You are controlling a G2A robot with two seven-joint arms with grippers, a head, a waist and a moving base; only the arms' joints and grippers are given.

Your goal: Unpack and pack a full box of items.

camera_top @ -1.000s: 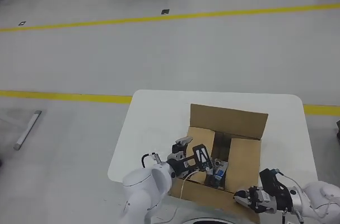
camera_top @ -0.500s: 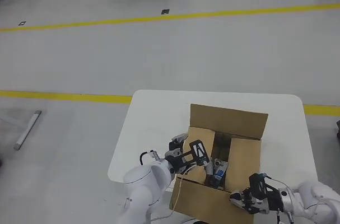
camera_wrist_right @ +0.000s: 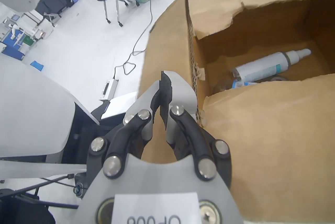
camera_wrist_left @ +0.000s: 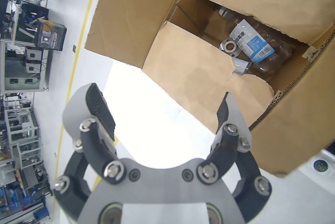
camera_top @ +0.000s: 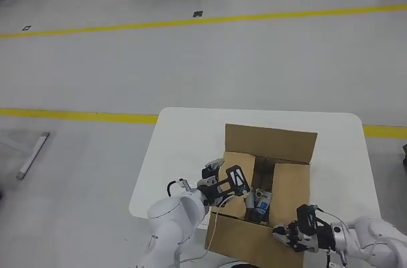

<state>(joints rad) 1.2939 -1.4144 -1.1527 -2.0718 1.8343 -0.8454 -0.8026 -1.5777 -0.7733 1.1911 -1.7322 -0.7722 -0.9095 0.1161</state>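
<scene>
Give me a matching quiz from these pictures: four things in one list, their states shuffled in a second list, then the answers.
1 left tool
2 right tool
3 clear bottle
4 box

A lying inside the box
B standing on the table, top open
C open, holding nothing
D shut, pressing on the near flap

Pairs: 1-C, 2-D, 3-A, 4-B

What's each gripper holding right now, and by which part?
Right gripper: jaws shut, nothing held, pressing on the near flap of the cardboard box from above. Left gripper: jaws open, nothing held.
</scene>
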